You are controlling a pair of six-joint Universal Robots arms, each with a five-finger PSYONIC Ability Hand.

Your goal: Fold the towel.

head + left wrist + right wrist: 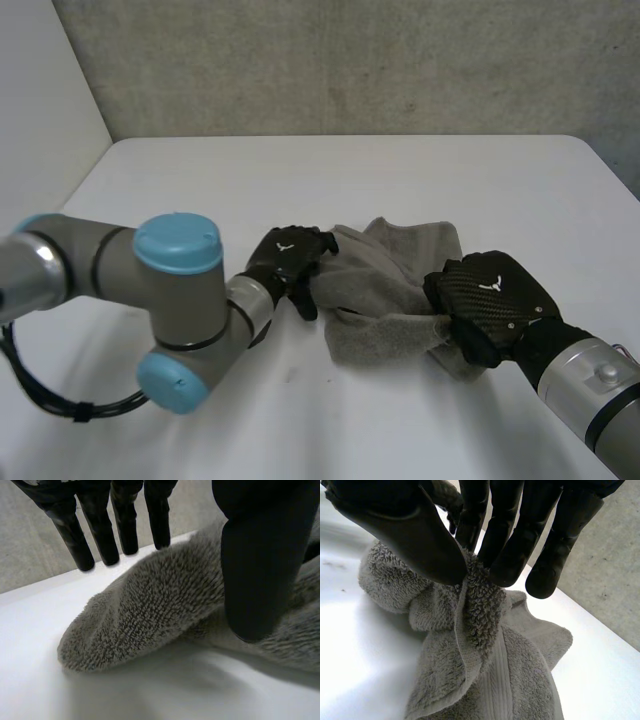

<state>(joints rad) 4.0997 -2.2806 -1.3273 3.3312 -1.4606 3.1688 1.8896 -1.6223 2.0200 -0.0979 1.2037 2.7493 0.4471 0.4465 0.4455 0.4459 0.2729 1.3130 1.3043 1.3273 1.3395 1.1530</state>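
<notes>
One grey towel lies crumpled on the white counter, between your two robot hands. In the head view you see the left robot hand at the towel's left edge and the right robot hand at its right edge. The wrist views add the grips. The left's fingers stand straight above a raised fold, holding nothing. The right's thumb and fingers pinch a bunched ridge of cloth.
</notes>
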